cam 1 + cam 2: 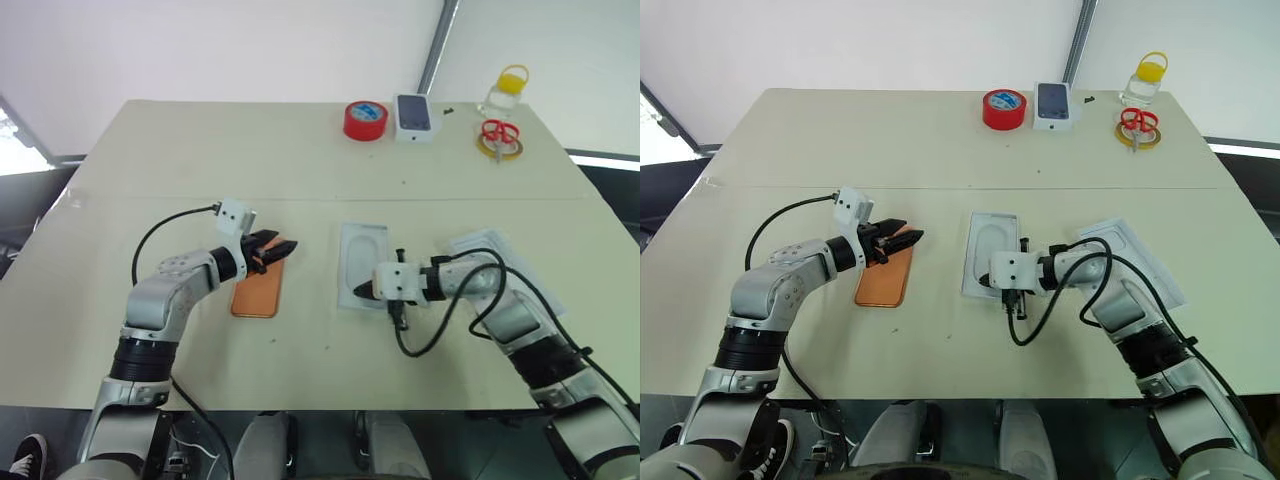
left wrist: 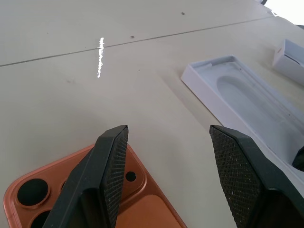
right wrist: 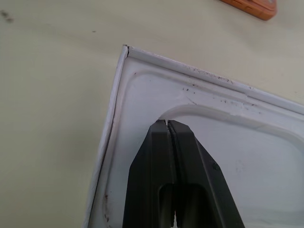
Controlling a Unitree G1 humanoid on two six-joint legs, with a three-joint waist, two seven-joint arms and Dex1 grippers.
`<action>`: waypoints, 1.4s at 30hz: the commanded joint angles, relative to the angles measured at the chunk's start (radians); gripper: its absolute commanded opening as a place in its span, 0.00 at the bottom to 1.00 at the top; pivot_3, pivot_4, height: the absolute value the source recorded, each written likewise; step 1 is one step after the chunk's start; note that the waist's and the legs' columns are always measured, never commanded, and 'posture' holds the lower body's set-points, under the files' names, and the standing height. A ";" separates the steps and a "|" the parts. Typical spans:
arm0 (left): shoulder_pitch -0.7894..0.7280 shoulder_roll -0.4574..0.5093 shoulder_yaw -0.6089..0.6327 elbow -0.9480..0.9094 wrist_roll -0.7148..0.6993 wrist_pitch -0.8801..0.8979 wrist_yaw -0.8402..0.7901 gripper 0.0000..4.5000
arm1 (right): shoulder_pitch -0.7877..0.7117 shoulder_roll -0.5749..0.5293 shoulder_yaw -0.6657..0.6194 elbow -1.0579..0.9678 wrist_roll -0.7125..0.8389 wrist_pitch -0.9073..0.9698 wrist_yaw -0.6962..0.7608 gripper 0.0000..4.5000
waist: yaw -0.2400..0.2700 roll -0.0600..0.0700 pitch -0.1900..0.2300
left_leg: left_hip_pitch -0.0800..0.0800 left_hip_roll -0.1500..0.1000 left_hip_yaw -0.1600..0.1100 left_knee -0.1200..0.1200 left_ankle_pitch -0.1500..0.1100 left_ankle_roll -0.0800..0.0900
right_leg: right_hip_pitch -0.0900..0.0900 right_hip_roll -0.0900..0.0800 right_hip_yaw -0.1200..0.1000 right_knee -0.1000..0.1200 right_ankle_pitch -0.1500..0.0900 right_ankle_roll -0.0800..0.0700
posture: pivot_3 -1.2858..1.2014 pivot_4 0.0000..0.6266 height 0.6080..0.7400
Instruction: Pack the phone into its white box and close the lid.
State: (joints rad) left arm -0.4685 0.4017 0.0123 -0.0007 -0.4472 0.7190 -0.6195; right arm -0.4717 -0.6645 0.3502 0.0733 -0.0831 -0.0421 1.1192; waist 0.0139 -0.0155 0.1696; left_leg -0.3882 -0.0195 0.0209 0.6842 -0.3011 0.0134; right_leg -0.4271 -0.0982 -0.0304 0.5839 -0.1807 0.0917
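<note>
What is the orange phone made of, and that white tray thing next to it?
The orange phone looks like smooth metal or glass with a soft matte sheen; its dark lenses look glassy. The white tray looks like thin moulded paper pulp or plastic: matte, with a pressed oval hollow and thin edges. Hard to tell which.

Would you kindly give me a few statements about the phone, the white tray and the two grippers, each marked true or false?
1. The orange phone lies back-up on the table, camera lenses showing. True.
2. The left gripper is shut on the phone. False: its fingers stand open above the phone's lens end.
3. The right gripper is shut, its tips over the white tray near a corner. True.
4. The phone sits inside the white tray. False: it lies beside it on the bare table.
5. A red tape roll stands at the far edge. True.
</note>
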 commanded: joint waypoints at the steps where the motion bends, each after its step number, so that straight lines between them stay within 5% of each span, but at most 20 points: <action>1: -0.017 -0.006 -0.003 -0.012 -0.001 -0.009 -0.010 0.64 | 0.020 -0.039 0.012 0.026 -0.013 -0.038 0.041 0.02 | 0.000 0.000 0.000 | 0.000 0.000 0.000 0.000 0.000 0.000 | 0.000 0.000 0.000 0.000 0.000 0.000 | 0.52 0.24 1.00; 8: -0.017 0.003 -0.008 -0.008 0.020 -0.002 -0.005 0.64 | 0.000 -0.064 -0.008 0.059 -0.004 -0.091 0.049 0.02 | 0.000 0.000 0.000 | 0.000 0.000 0.000 0.000 0.000 0.000 | 0.000 0.000 0.000 0.000 0.000 0.000 | 0.52 0.24 1.00; 11: 0.020 0.069 -0.027 -0.087 -0.016 0.084 -0.069 0.64 | -0.038 0.049 -0.075 0.005 0.125 -0.001 -0.010 0.02 | -0.005 0.000 0.000 | 0.000 0.000 0.000 0.000 0.000 0.000 | 0.000 0.000 0.000 0.000 0.000 0.000 | 0.52 0.24 1.00; 16: 0.008 0.126 0.140 -0.067 -0.135 0.191 -0.074 0.64 | -0.121 0.202 -0.113 0.026 0.133 0.050 -0.145 0.02 | -0.025 0.000 0.001 | -0.001 0.002 0.000 0.000 0.001 -0.001 | -0.005 0.000 0.000 0.006 0.000 0.000 | 0.52 0.24 1.00; 25: 0.039 0.261 0.305 0.037 -0.279 0.476 -0.089 0.64 | -0.270 0.472 0.087 0.212 -0.076 0.095 -0.327 0.02 | -0.034 -0.001 0.001 | -0.001 0.001 0.000 -0.001 0.001 -0.002 | -0.007 0.000 0.001 0.011 -0.001 -0.001 | 0.52 0.24 1.00; 32: 0.130 0.236 0.299 0.041 -0.293 0.558 -0.044 0.64 | -0.264 0.446 0.249 0.199 -0.197 0.116 -0.224 0.02 | -0.025 -0.002 0.001 | -0.001 0.000 -0.001 0.000 0.001 -0.003 | -0.007 -0.001 0.000 0.011 -0.001 -0.001 | 0.52 0.24 1.00; 42: 0.124 0.141 0.286 0.026 -0.302 0.603 0.029 0.64 | -0.344 0.411 0.221 0.241 -0.247 0.128 -0.221 0.02 | -0.023 -0.001 0.000 | 0.006 -0.001 -0.001 -0.002 0.002 -0.004 | -0.001 -0.002 0.000 0.012 -0.001 -0.001 | 0.52 0.24 1.00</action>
State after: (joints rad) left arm -0.3585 0.5604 0.3339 0.0100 -0.7501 1.2868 -0.6030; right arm -0.7894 -0.2429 0.5997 0.3126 -0.3209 0.0889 0.8982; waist -0.0089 -0.0162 0.1695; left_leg -0.3826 -0.0208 0.0198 0.6823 -0.2994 0.0093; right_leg -0.4284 -0.1002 -0.0300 0.5954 -0.1816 0.0904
